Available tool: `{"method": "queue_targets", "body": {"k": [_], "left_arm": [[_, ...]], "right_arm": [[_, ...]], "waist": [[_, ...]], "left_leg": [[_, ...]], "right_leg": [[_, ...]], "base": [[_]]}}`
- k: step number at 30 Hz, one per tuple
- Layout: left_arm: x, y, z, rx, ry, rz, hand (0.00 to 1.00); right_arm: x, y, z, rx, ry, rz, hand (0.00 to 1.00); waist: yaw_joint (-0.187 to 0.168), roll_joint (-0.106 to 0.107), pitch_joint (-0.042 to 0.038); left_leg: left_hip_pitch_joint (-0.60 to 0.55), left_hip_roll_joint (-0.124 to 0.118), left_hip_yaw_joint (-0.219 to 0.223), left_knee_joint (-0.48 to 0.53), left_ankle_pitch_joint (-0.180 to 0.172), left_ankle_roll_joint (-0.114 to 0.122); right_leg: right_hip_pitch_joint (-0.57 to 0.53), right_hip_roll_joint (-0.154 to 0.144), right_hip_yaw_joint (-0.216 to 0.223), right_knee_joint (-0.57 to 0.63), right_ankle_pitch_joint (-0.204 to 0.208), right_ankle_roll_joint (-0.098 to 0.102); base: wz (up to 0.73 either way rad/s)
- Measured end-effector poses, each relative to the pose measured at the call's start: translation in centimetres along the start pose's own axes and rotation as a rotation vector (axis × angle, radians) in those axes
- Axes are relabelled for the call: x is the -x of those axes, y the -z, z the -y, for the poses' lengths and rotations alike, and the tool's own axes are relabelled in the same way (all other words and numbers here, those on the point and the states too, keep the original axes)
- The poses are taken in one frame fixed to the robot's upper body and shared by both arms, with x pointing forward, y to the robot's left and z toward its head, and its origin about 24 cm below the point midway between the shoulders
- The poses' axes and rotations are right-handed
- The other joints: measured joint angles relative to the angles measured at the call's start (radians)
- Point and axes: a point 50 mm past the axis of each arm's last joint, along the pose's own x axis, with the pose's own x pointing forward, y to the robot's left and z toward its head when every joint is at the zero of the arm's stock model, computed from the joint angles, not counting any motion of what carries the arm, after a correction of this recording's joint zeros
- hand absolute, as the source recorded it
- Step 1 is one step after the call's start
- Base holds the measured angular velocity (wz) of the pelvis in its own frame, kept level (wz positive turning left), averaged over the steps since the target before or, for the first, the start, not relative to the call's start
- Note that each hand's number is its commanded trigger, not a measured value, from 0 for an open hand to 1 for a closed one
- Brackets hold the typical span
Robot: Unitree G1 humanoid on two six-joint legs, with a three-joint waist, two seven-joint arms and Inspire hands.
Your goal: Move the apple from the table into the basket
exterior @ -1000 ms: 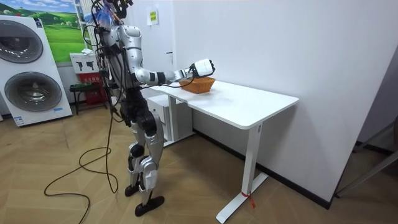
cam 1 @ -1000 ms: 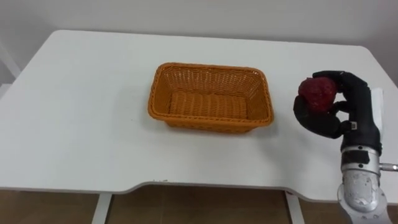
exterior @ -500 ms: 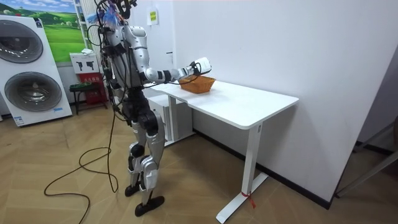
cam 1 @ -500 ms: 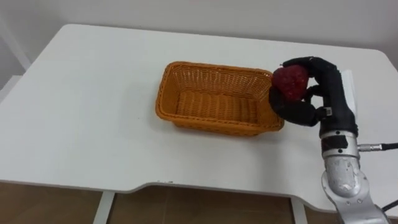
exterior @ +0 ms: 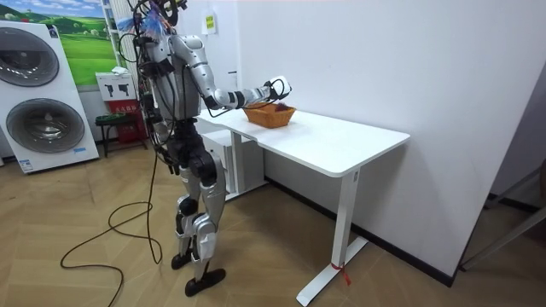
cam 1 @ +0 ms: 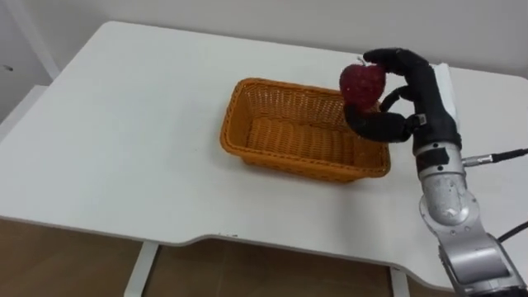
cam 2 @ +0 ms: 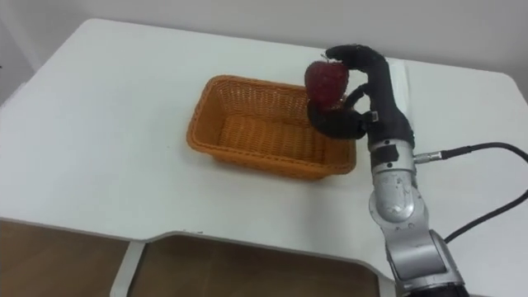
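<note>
The apple (cam 1: 363, 82), dark red with its stalk up, sits in the grip of the right robot hand (cam 1: 422, 101): the fingers curl over its top and far side, and the thumb presses from below. It hangs in the air above the right end of the basket (cam 1: 289, 162), roughly over the rim there and not over the middle of the woven floor (both eye views agree on this). The basket is orange wicker, oblong, with nothing inside, and stands towards the middle of the white table (cam 1: 124, 115).

The step in hand looks like the carry-over before the release. To do it well, the robot hand should move to the robot's left until the apple is plainly over the basket's floor, clear of the end wall. It should then come down between the walls before the fingers loosen. A round fruit let go from height is likely to bounce or roll, and a light basket may skid if struck on its rim. The thumb sits low, close to the wicker edge, so the descent must not let it catch the rim and drag the basket. The release should be gentle, fingers and thumb together, followed by a straight lift.

In the room view the robot stands upright at the table's long front side, right arm stretched out over the basket.
</note>
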Motion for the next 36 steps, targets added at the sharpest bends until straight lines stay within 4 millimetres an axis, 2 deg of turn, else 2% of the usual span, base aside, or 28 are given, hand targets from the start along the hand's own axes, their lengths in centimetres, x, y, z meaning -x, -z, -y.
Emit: {"method": "queue_targets", "body": {"k": [3,6,16,23,28,31,34,36], "left_arm": [[0.0,-0.1,-0.1,0.000,-0.002,-0.004,0.00],[0.0,-0.2,-0.2,0.001,-0.006,0.001,0.00],[0.0,0.1,-0.1,0.002,-0.003,-0.010,0.00],[0.0,0.1,0.0,0.007,0.017,-0.012,0.00],[0.1,0.7,0.1,0.021,0.030,-0.029,0.00],[0.3,1.5,0.1,0.046,0.023,-0.047,0.00],[0.5,2.4,-0.1,0.070,-0.001,-0.063,0.00],[0.6,3.1,-0.2,0.095,-0.020,-0.084,0.00]], "right_arm": [[-0.3,-0.3,0.0,0.003,-0.013,0.010,0.00],[-0.4,-0.4,0.0,0.003,-0.016,0.016,0.00],[-0.4,-0.2,-0.1,0.007,-0.037,0.001,0.00],[-0.5,0.0,0.8,-0.001,0.001,-0.009,0.00],[-0.7,0.2,2.6,-0.002,0.091,-0.017,0.00],[-0.7,0.1,4.1,-0.005,0.196,-0.006,0.00],[-0.5,0.4,6.6,-0.008,0.325,-0.006,0.00],[0.4,1.3,9.4,-0.010,0.479,-0.034,0.00]], "waist": [[0.006,0.008,-0.0055],[0.011,0.011,-0.0075],[0.006,0.003,-0.0041],[-0.022,0.001,-0.0035],[-0.047,0.001,-0.0055],[-0.064,0.001,-0.0104],[-0.091,-0.010,-0.0171],[-0.102,-0.018,-0.0217]], "left_leg": [[-0.004,-0.001,-0.001,0.007,0.000,0.000],[-0.004,-0.001,-0.003,0.010,0.000,0.000],[0.004,-0.002,-0.007,0.012,0.001,0.002],[-0.001,-0.003,-0.008,0.013,0.001,0.002],[-0.006,-0.002,-0.006,0.011,0.001,0.002],[-0.006,-0.001,0.002,0.009,0.001,0.002],[0.001,-0.002,-0.001,0.006,0.002,0.002],[0.009,-0.003,0.000,0.006,0.002,0.002]], "right_leg": [[0.001,-0.001,-0.002,0.001,0.000,0.000],[0.004,-0.001,-0.004,0.001,0.000,0.000],[0.017,-0.002,-0.005,0.003,0.000,0.000],[0.016,-0.004,-0.014,0.003,0.000,0.000],[0.011,-0.003,-0.012,0.001,0.000,0.001],[0.004,-0.001,-0.002,0.001,0.000,0.001],[0.007,-0.002,-0.002,0.001,0.000,0.001],[0.017,-0.003,-0.004,-0.002,0.000,0.001]], "base": [[0.03],[0.00],[0.00],[0.02],[0.00],[-0.08],[0.03],[0.00]]}}
